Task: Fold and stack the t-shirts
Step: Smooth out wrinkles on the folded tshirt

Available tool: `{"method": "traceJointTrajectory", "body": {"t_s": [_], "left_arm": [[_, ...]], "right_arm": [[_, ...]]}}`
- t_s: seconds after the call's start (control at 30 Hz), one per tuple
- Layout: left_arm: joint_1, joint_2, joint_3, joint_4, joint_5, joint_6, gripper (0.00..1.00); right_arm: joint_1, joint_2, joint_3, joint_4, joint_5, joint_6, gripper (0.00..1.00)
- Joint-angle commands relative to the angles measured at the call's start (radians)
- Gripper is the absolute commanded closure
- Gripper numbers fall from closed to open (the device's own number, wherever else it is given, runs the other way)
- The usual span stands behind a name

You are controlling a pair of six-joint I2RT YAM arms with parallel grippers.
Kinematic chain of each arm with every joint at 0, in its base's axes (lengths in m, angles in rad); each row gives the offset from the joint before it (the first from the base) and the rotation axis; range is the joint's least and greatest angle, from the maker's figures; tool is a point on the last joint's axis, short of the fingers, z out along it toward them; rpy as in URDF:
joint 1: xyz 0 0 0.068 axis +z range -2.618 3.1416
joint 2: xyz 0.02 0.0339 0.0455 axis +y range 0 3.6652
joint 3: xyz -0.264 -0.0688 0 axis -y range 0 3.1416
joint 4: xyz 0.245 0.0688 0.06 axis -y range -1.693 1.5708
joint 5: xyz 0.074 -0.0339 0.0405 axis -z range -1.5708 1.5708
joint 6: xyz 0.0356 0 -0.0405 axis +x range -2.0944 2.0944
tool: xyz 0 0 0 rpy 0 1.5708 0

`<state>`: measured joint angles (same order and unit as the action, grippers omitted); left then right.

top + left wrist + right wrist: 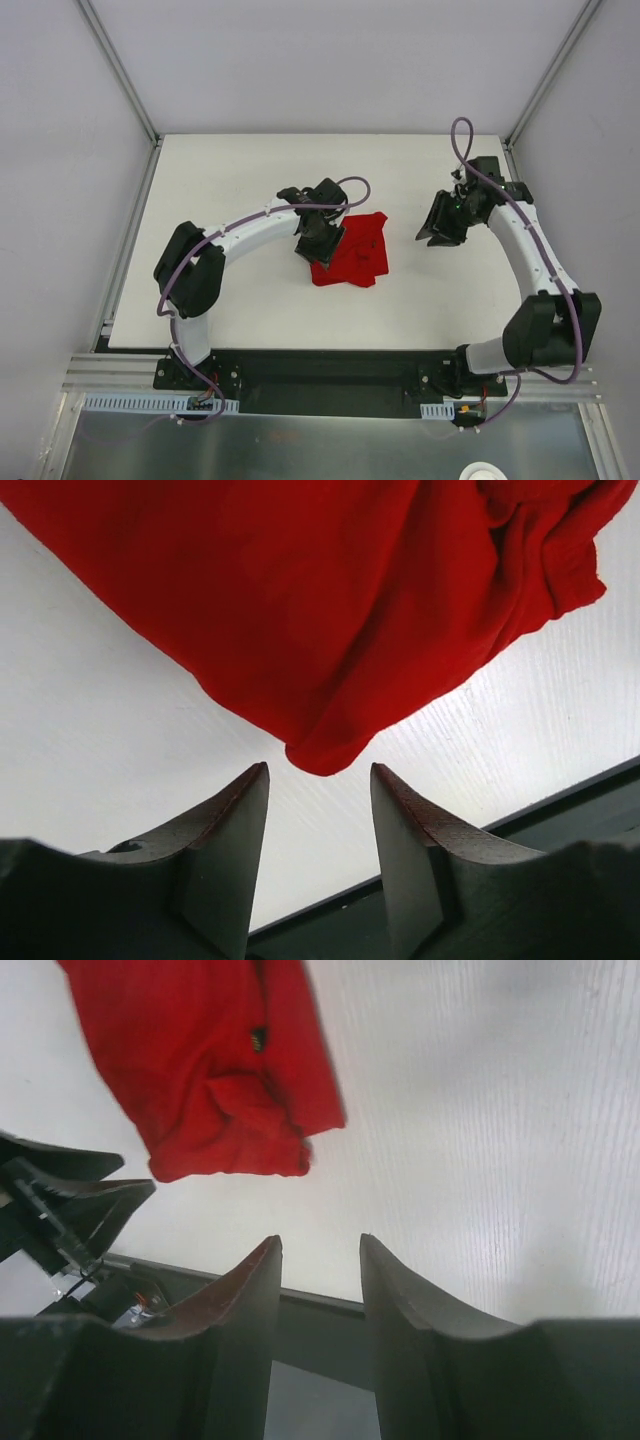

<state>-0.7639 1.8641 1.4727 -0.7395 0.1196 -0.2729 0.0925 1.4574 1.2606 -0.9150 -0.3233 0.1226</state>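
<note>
One t-shirt [330, 610] just beyond left claw [320, 776]

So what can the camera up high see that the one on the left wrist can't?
Only the top camera shows both whole arms, and the right gripper sitting off to the right of the red t-shirt, not touching it. Only the left wrist camera shows the left gripper close up: its jaws are apart with nothing between them, and a rounded fold of the cloth lies just past the tips. Both show the red t-shirt lying rumpled on the white table.
</note>
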Motion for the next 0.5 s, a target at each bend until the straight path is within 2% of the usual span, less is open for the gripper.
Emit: {"method": "traceJointTrajectory", "body": {"t_s": [0.0,0.1,0.17,0.23,0.3,0.47], "left_arm": [[0.008,-0.037,0.038,-0.004,-0.052,0.029,0.54],[0.008,-0.002,0.058,-0.003,-0.038,0.032,0.53],[0.006,0.021,0.072,-0.001,-0.035,0.034,0.53],[0.006,0.030,0.089,0.005,-0.031,0.034,0.54],[0.006,0.052,0.112,0.005,-0.029,0.038,0.54],[0.006,0.122,0.159,0.005,-0.005,0.041,0.55]], "right_arm": [[-0.016,-0.058,0.010,0.016,-0.059,0.009,0.59],[-0.025,-0.043,-0.117,0.100,-0.152,0.098,0.57],[-0.036,-0.037,-0.278,0.261,-0.274,0.181,0.57],[-0.034,-0.028,-0.360,0.399,-0.327,0.288,0.58],[-0.025,0.004,-0.404,0.432,-0.339,0.299,0.59],[0.004,0.125,-0.394,0.482,-0.379,0.304,0.59]]}}
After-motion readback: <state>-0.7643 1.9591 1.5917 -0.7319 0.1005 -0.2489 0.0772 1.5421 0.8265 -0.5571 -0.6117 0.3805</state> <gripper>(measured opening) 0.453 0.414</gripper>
